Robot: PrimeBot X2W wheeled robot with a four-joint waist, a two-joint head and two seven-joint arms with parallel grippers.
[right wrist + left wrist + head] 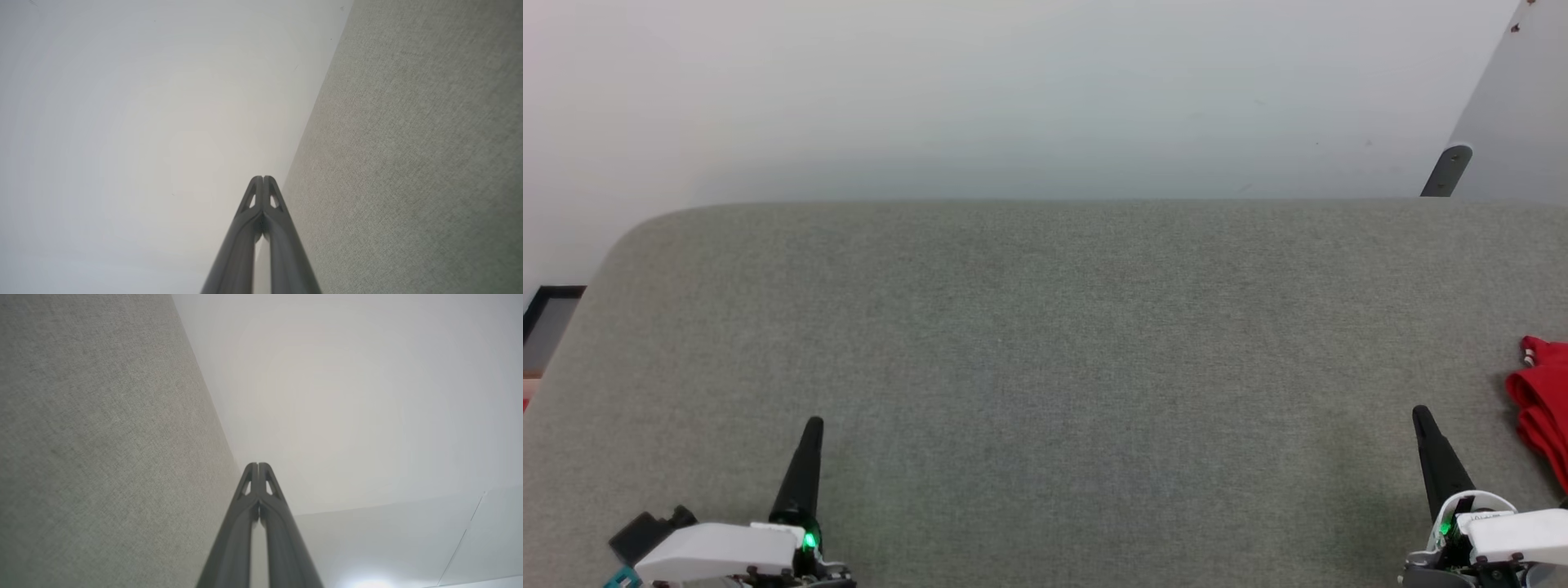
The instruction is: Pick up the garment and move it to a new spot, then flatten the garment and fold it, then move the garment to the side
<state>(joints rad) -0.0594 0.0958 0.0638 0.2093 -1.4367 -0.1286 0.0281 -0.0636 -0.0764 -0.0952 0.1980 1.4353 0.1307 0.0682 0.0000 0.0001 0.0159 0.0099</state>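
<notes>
A bunched red garment (1545, 404) lies at the right edge of the head view on the grey fabric surface (1045, 343), mostly cut off by the frame; a bit of white trim shows at its top. My right gripper (1421, 414) stands at the lower right, a short way left of the garment, fingers pressed together and empty (263, 178). At the lower left my left gripper (814, 425) is likewise shut with nothing in it (258, 464), far from the garment.
The grey surface ends at a far edge against a pale wall (1013, 90). A dark bracket (1447, 170) and a slanted grey panel stand at the back right. A dark-framed object (547, 322) sits beyond the surface's left rounded corner.
</notes>
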